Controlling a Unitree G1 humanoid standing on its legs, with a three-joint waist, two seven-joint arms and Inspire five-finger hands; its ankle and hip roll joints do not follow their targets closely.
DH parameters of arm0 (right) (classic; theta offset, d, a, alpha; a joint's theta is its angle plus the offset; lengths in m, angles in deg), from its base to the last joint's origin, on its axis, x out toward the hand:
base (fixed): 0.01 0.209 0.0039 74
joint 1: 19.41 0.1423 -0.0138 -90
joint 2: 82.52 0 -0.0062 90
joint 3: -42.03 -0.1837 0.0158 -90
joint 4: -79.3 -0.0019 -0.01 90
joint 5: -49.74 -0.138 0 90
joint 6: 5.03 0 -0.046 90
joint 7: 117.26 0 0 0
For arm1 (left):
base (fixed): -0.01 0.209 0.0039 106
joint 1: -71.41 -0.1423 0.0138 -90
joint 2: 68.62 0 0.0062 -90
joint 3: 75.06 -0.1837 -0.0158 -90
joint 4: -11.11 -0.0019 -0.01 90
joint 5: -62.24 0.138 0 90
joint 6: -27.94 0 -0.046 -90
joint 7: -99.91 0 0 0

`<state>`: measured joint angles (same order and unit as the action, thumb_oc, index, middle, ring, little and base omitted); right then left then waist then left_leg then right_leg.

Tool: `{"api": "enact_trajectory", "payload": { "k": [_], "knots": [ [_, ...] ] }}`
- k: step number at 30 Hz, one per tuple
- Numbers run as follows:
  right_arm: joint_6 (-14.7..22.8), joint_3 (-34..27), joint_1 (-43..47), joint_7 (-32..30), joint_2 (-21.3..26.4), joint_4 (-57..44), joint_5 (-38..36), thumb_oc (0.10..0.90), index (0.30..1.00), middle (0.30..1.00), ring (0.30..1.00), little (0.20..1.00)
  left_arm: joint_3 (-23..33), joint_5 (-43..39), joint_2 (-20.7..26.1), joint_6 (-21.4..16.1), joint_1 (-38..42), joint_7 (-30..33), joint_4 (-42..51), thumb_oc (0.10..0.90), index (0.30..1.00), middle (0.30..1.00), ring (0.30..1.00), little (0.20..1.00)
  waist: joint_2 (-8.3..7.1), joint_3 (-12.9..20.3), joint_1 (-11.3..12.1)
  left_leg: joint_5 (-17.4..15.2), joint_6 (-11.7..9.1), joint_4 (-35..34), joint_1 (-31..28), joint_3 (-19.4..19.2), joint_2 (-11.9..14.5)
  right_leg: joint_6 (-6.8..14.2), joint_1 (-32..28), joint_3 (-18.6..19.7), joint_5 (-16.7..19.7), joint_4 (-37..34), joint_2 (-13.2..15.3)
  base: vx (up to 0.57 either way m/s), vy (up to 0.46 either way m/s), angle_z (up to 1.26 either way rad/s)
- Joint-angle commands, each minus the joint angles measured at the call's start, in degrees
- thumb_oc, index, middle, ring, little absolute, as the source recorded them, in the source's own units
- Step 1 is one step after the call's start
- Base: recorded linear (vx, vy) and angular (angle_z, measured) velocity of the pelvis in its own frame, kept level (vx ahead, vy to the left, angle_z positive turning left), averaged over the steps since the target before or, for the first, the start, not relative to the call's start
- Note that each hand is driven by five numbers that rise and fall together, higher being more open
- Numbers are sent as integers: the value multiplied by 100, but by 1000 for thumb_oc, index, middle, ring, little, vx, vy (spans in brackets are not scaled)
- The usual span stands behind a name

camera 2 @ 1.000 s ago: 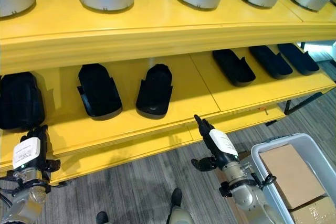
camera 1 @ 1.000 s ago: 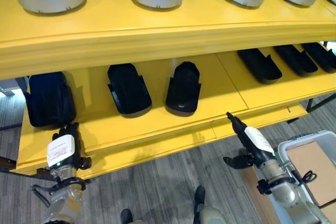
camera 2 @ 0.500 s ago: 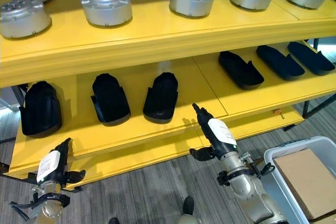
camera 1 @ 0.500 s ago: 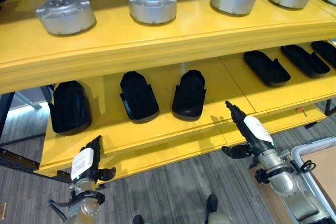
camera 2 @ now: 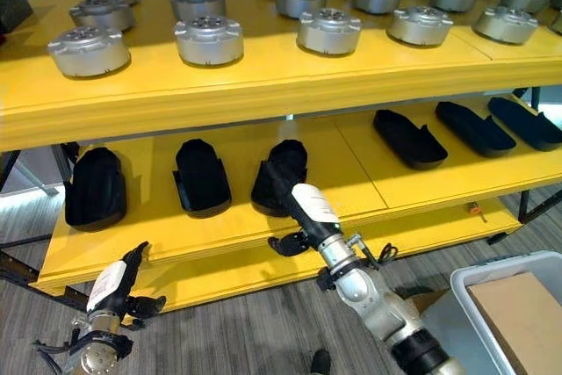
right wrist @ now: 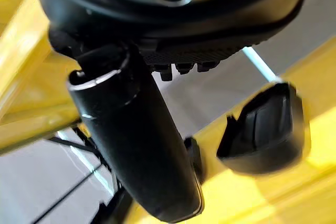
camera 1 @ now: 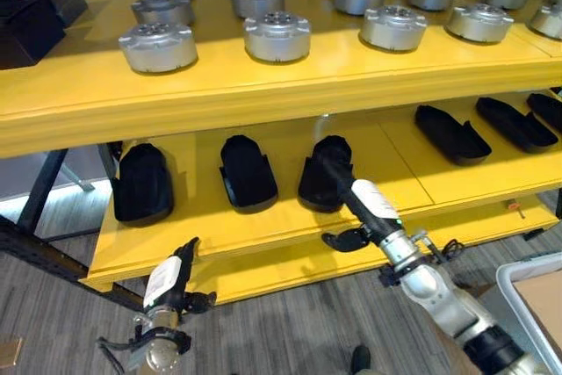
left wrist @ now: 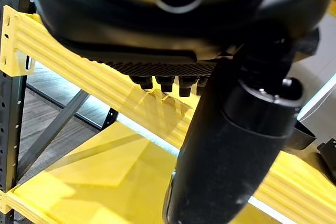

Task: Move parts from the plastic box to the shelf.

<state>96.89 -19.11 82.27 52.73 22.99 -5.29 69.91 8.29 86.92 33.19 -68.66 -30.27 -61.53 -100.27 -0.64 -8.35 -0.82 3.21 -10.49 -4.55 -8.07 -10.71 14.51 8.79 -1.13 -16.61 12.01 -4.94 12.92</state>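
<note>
Several black shell-shaped parts lie on the yellow shelf's lower board (camera 1: 395,177): one at the left (camera 1: 143,183), one beside it (camera 1: 248,171), a third (camera 1: 318,183) and more at the right (camera 1: 452,133). My right hand (camera 1: 369,208) reaches up in front of the third part with straight fingers and holds nothing. In the right wrist view that part (right wrist: 262,129) lies past the fingers; I cannot tell if they touch it. My left hand (camera 1: 167,280) hangs open and empty below the shelf's front edge. The plastic box (camera 2: 465,283) stands on the floor at the lower right.
Several silver round housings (camera 1: 158,46) stand in rows on the upper board. Black boxes (camera 1: 31,19) sit at its far left. A cardboard piece (camera 2: 522,318) lies in the plastic box. A dark steel leg (camera 1: 39,191) slants under the shelf's left end.
The camera has pulled back, so more of the shelf shows. My right hand has moved left along the lower board, from the seam to in front of the third black part.
</note>
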Motion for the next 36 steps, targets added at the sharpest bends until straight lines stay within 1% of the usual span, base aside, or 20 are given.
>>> {"api": "enact_trajectory", "payload": {
  "k": [1, 3, 6, 10, 16, 18, 19, 23, 26, 29, 36],
  "knots": [
    [203, -198, 738, -268, -186, -295, -22, 900, 1000, 1000, 1000, 1000, 17, -118, 243, -165, 333, 147, 40, 900, 1000, 1000, 1000, 1000, -241, -182, 24, -218, 344, -18, -33, 142, -178, 238, -472, -271, -741, 572, 433, -3, 13, 8],
    [179, -83, 799, -254, -266, -165, 13, 900, 1000, 1000, 1000, 1000, -22, -101, 222, -142, 357, 172, -29, 900, 1000, 1000, 1000, 1000, -240, -205, 32, -221, 348, -17, -35, 146, -190, 243, -477, -277, -733, 568, 449, 0, 0, 0],
    [148, -15, 849, -247, -330, -43, 28, 900, 1000, 1000, 1000, 1000, -30, -58, 250, -140, 316, 159, 71, 900, 1000, 1000, 1000, 1000, -236, -244, 48, -225, 359, -12, -33, 149, -209, 247, -478, -278, -727, 569, 463, 0, 0, 0],
    [109, 80, 878, -254, -433, 172, 36, 900, 1000, 1000, 1000, 1000, -62, -26, 250, -117, 341, 207, -62, 900, 1000, 1000, 1000, 1000, -234, -293, 68, -230, 365, -3, -22, 151, -226, 257, -483, -295, -718, 564, 485, 0, 0, 0],
    [57, 195, 851, -253, -540, 466, 96, 900, 1000, 1000, 1000, 1000, -85, -47, 253, -124, 327, 208, -24, 900, 1000, 1000, 1000, 1000, -233, -359, 101, -230, 381, 4, 8, 176, -255, 267, -479, -321, -697, 559, 518, 0, 0, 0],
    [39, 236, 845, -227, -562, 536, 126, 900, 1000, 1000, 1000, 1000, -107, -37, 257, -122, 313, 209, -54, 900, 1000, 1000, 1000, 1000, -231, -386, 108, -230, 384, 8, 13, 184, -258, 269, -481, -323, -695, 558, 526, -3, 12, 5],
    [33, 283, 858, -223, -605, 662, 155, 900, 1000, 1000, 1000, 1000, -153, -21, 239, -112, 346, 237, -247, 900, 1000, 1000, 1000, 1000, -233, -403, 116, -224, 385, 10, 21, 190, -264, 272, -477, -327, -692, 561, 533, -7, 15, 11],
    [-2, 397, 952, -225, -670, 895, 239, 900, 1000, 1000, 1000, 1000, -196, -13, 253, -111, 361, 225, -248, 900, 1000, 1000, 1000, 1000, -217, -442, 142, -226, 392, 14, 44, 213, -279, 274, -458, -331, -683, 569, 543, -2, 6, 8],
    [-22, 479, 1078, -233, -762, 1060, 237, 900, 1000, 1000, 1000, 1000, -248, -5, 277, -133, 382, 206, -143, 900, 1000, 1000, 1000, 1000, -206, -486, 177, -217, 396, 17, 75, 236, -286, 274, -448, -358, -683, 583, 547, 0, 0, 0],
    [-32, 578, 1284, -252, -820, 1158, 292, 900, 1000, 1000, 1000, 1000, -316, -4, 280, -130, 438, 222, -263, 900, 1000, 1000, 1000, 1000, -214, -533, 209, -201, 400, 22, 110, 255, -290, 279, -419, -380, -678, 604, 555, 0, 0, 0],
    [-67, 720, 1627, -316, -916, 1284, 390, 900, 1000, 1000, 1000, 1000, -385, -5, 369, -142, 461, 198, -62, 900, 1000, 1000, 1000, 1000, -227, -640, 297, -174, 417, 48, 225, 325, -305, 281, -363, -404, -674, 635, 563, -3, 6, 3]
  ]
}}
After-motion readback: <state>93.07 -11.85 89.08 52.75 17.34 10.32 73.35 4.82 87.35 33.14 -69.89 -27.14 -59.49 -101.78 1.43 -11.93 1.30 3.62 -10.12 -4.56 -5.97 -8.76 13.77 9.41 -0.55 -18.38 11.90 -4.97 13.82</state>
